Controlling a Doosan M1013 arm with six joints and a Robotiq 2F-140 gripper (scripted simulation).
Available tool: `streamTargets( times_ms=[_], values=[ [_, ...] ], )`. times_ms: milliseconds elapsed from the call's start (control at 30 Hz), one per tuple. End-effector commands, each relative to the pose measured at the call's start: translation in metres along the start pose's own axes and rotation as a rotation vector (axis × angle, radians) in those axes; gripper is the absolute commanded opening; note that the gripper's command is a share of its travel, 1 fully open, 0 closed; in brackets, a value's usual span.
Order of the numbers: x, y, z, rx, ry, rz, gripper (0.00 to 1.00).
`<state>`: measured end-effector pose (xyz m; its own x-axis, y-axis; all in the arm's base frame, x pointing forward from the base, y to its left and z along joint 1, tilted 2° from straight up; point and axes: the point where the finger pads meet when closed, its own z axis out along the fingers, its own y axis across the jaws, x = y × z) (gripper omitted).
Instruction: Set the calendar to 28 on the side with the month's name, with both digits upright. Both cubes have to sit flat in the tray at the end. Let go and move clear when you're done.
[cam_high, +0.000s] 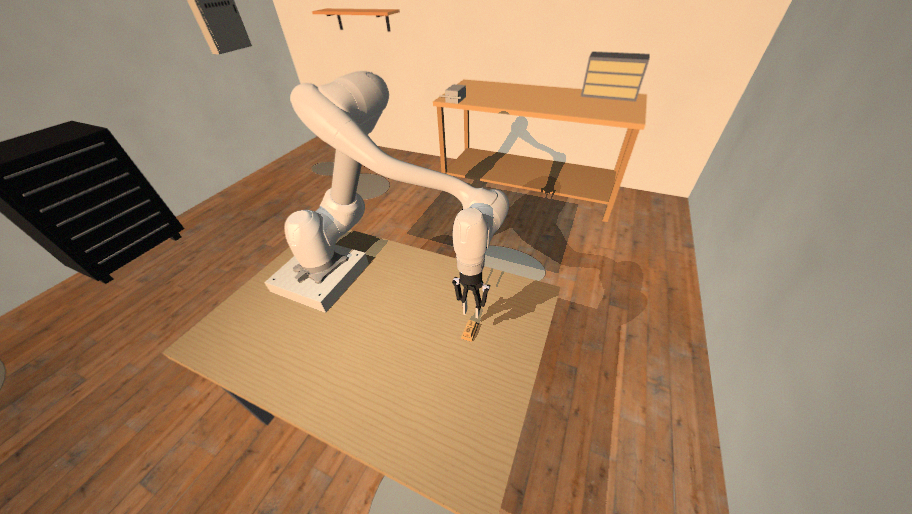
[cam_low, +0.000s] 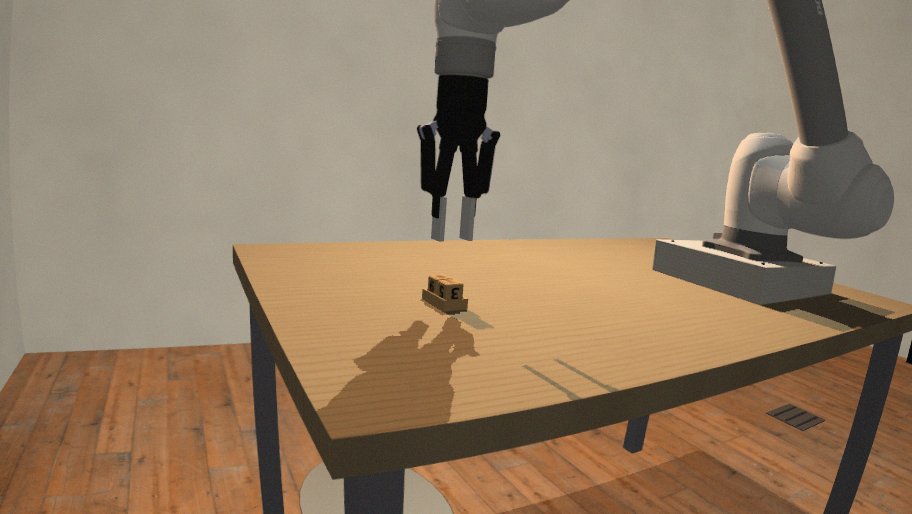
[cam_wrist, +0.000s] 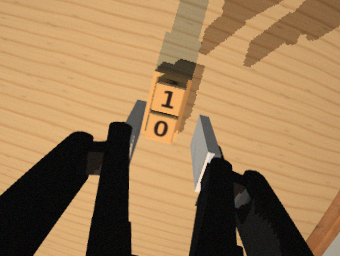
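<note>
The wooden calendar (cam_high: 467, 338) stands on the table: two small orange cubes side by side in a low tray (cam_low: 445, 302). In the wrist view the cubes' top faces read 1 (cam_wrist: 168, 99) and 0 (cam_wrist: 161, 128). In the exterior view the side face of the right cube shows a 3 (cam_low: 454, 293); the digit beside it is too small to read. My gripper (cam_low: 452, 237) points straight down and hangs well above the cubes. Its fingers stand partly closed with a gap between them, a little wider than a cube, and hold nothing.
The robot's base plate (cam_low: 744, 268) sits on the table's far right corner. The calendar lies well in from the table's edge (cam_high: 549, 319). A workbench (cam_high: 539, 108) stands by the back wall and a black drawer cabinet (cam_high: 83, 191) at the left.
</note>
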<state>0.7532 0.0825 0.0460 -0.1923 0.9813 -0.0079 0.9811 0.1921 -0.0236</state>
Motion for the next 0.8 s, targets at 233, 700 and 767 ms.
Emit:
streamTargets(
  times_ms=[233, 700, 767],
  values=[
    [0.001, -0.003, 0.007, 0.005, -0.003, 0.002, 0.35],
    [0.001, -0.003, 0.020, 0.005, -0.003, 0.003, 0.35],
    [0.001, -0.003, 0.023, 0.005, -0.003, 0.003, 0.35]
  ],
)
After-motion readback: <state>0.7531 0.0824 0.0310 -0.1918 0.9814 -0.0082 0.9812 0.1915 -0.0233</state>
